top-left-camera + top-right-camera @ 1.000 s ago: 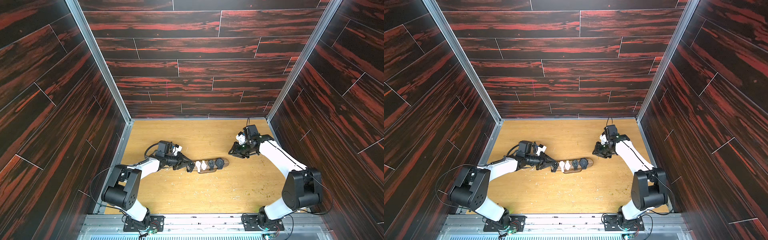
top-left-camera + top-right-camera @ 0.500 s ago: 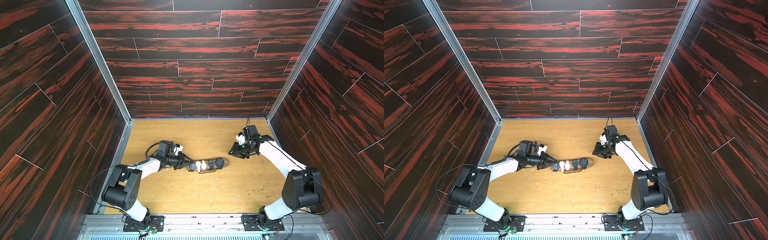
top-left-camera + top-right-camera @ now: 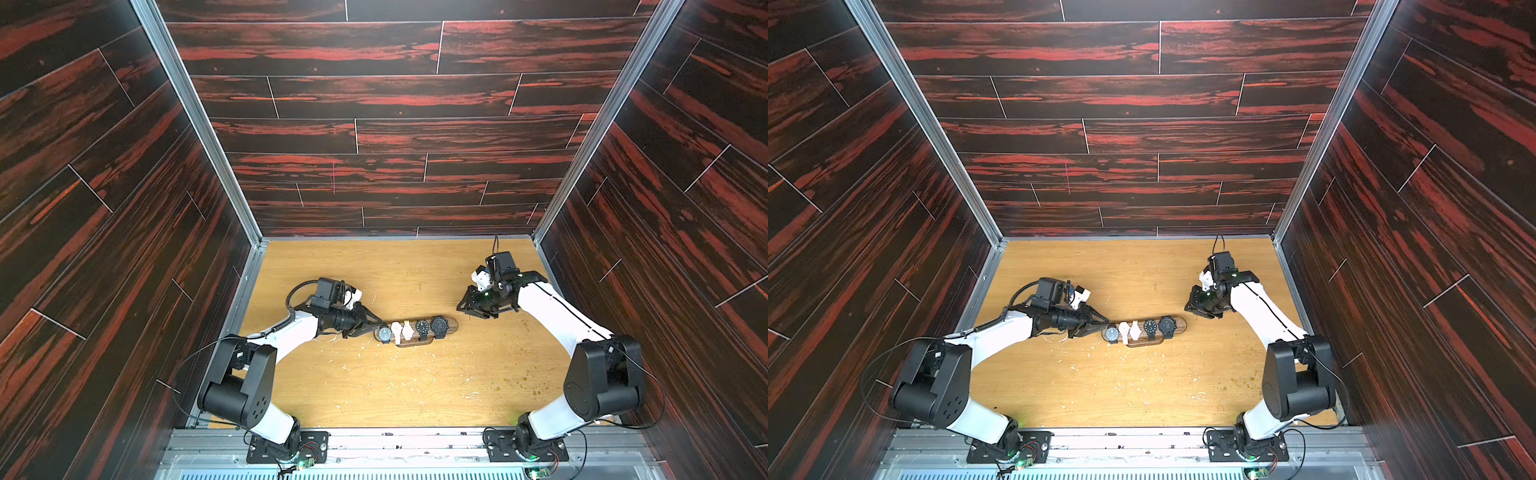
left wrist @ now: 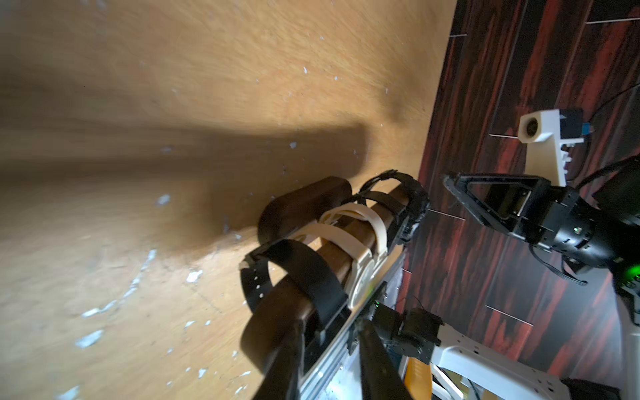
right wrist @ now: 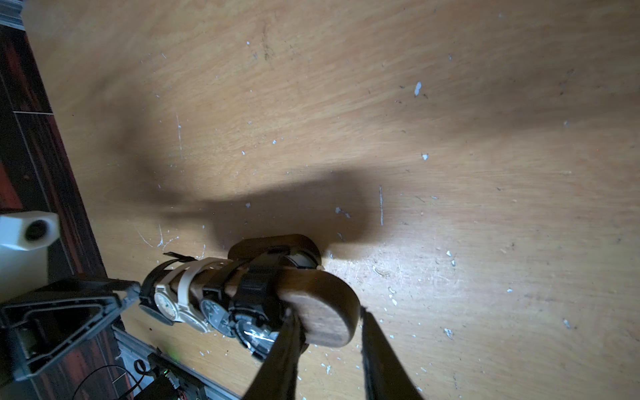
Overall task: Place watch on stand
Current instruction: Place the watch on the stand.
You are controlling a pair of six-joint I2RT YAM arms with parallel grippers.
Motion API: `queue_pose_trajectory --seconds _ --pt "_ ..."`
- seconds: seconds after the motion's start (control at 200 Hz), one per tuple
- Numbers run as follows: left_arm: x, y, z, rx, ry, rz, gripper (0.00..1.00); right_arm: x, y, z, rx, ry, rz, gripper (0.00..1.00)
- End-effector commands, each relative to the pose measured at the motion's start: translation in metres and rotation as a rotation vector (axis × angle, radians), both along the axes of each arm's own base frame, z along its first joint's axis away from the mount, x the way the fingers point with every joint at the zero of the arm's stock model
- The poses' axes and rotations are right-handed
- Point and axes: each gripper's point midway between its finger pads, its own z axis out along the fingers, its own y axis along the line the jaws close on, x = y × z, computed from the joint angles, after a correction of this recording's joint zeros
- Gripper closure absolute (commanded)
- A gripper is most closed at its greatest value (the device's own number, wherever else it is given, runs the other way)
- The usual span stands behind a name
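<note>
- Centre of the tabletop, in both top views: the stand (image 3: pixel 451 323) lies across the wooden table (image 3: pixel 374 386), its dark bar carrying five watches in a row.
- At the bar's frame-left end sits the black watch (image 3: pixel 384 333). Its strap (image 4: pixel 304 273) is looped over the wood in the left wrist view. Two cream watches (image 3: pixel 402 330) and two further black watches (image 3: pixel 439 325) fill the bar toward frame right.
- My left gripper (image 3: pixel 372 328) is at that left tip, right against the black watch. Its fingers (image 4: pixel 280 360) stand a little apart, with the rail (image 4: pixel 332 367) showing through the gap. Nothing looks clamped, though I cannot tell whether one pad brushes the case.
- My right gripper (image 3: pixel 469 311) hovers to the upper right of the stand, well apart from it, jaws partly parted and empty.
- I judge the watch seated, which leaves release and retreat.
- To do that well, I would widen the jaws before moving, then draw straight back toward frame left along the bar's line. That way no finger hooks the strap, slides the watch off the rounded end or skids the stand.
</note>
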Motion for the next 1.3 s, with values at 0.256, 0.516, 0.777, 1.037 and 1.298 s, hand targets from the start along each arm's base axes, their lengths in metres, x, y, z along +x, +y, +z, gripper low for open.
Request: queue_pose_trajectory --seconds 0.256,0.516,0.777,1.037,1.298 --pt "-0.003 0.015 0.041 0.094 -0.106 0.018 0.70 -0.003 0.001 0.000 0.008 0.009 0.007 0.67" --pt "-0.019 -0.009 0.039 0.094 -0.100 -0.063 0.73 0.000 0.001 0.004 0.011 -0.004 0.001 0.67" --pt "-0.022 -0.025 0.032 0.067 -0.089 -0.079 0.73 0.003 0.007 0.012 0.045 -0.017 0.002 0.68" --pt "-0.021 -0.028 0.014 0.079 -0.062 -0.079 0.76 -0.003 0.006 0.007 0.034 -0.006 0.007 0.68" --pt "-0.015 -0.029 0.000 0.098 -0.044 -0.072 0.76 -0.004 0.005 0.005 0.029 -0.005 0.010 0.68"
